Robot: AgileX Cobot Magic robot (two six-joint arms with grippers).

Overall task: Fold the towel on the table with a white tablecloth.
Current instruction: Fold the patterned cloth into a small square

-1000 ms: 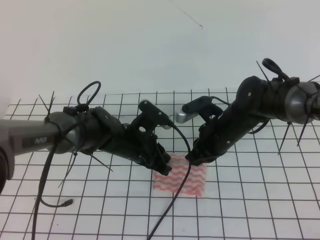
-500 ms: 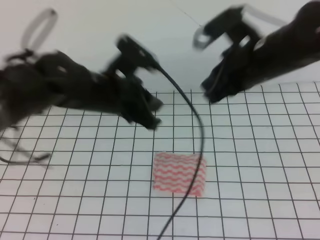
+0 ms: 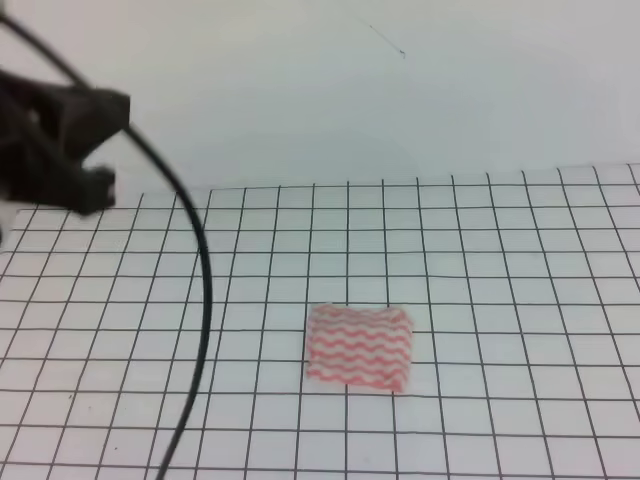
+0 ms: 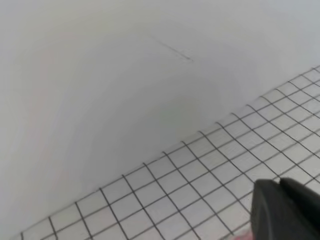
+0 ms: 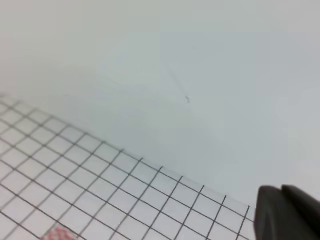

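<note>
The towel (image 3: 358, 348), pink-red and white wavy stripes, lies folded into a small rectangle on the table with a white tablecloth (image 3: 500, 260), with nothing touching it. My left gripper (image 3: 70, 140) is a blurred dark mass raised at the far left, well away from the towel. The left wrist view shows just one dark finger (image 4: 286, 210) over the grid. My right arm is outside the high view; its wrist view catches a dark finger (image 5: 287, 212) and a sliver of the towel (image 5: 60, 233) at the bottom edge. Neither pair of jaws shows clearly.
A black cable (image 3: 203, 300) hangs from the left arm and curves down across the grid left of the towel. A plain white wall (image 3: 350, 90) stands behind the table's far edge.
Both arms have lifted off the towel and swung outward and up. The right one has left the high view and the left one has gone to the far left. The towel stays folded in place.
</note>
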